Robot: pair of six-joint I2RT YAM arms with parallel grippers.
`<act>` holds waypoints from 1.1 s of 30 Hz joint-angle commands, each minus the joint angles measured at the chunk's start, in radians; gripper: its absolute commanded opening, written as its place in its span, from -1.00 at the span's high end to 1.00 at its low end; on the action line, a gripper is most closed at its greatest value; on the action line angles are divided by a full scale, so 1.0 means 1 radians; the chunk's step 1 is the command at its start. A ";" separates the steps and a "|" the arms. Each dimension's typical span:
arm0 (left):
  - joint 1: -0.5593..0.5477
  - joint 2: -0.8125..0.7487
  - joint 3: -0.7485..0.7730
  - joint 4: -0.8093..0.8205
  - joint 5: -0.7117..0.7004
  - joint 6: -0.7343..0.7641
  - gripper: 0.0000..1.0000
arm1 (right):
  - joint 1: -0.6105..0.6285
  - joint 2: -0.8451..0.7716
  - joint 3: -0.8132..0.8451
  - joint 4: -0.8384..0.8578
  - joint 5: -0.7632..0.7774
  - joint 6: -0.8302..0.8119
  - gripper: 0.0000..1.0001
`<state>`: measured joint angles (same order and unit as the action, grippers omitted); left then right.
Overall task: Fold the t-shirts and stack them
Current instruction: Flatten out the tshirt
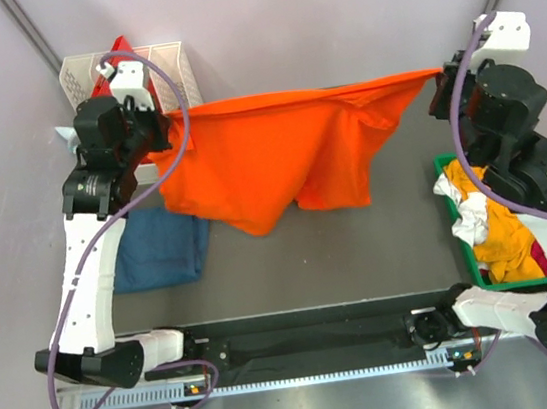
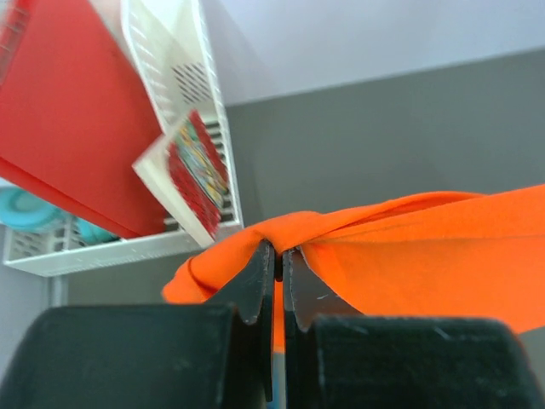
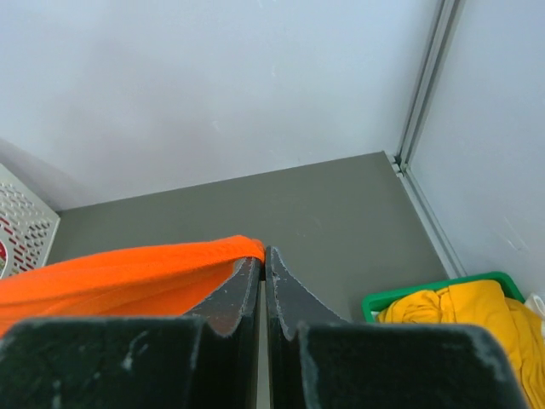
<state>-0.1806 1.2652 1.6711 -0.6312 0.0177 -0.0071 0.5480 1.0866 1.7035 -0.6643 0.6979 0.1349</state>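
while both grippers pinch its top corners, the orange shirt (image 1: 278, 159) hangs stretched across the far half of the table (image 1: 361, 253). left gripper (image 2: 277, 256): jaws closed tight on a bunched corner, near the basket (image 1: 174, 61). right gripper (image 3: 262, 260): jaws closed tight on the opposite corner. the top edge runs taut and nearly straight between them; below it the cloth sags in loose, uneven folds, lowest left of centre. a blue shirt (image 1: 158, 248) lies flat, roughly rectangular, on the table beneath the left arm. a yellow shirt (image 1: 504, 230) and a white shirt (image 1: 468, 209) lie crumpled in the bin (image 1: 445, 167) at right.
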 commanded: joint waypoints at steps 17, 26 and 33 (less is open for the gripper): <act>0.010 0.477 -0.145 0.227 0.039 -0.013 1.00 | -0.125 0.166 -0.226 0.165 0.040 0.068 1.00; -0.007 0.838 0.168 0.311 -0.080 -0.071 0.39 | -0.126 0.312 -0.194 0.238 0.023 0.048 1.00; -0.008 0.785 0.148 0.341 -0.085 -0.117 -0.83 | -0.126 0.345 -0.189 0.265 0.002 0.028 1.00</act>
<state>-0.1921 2.1448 1.8313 -0.3588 -0.0479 -0.0875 0.4339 1.4296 1.4555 -0.4873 0.6872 0.1764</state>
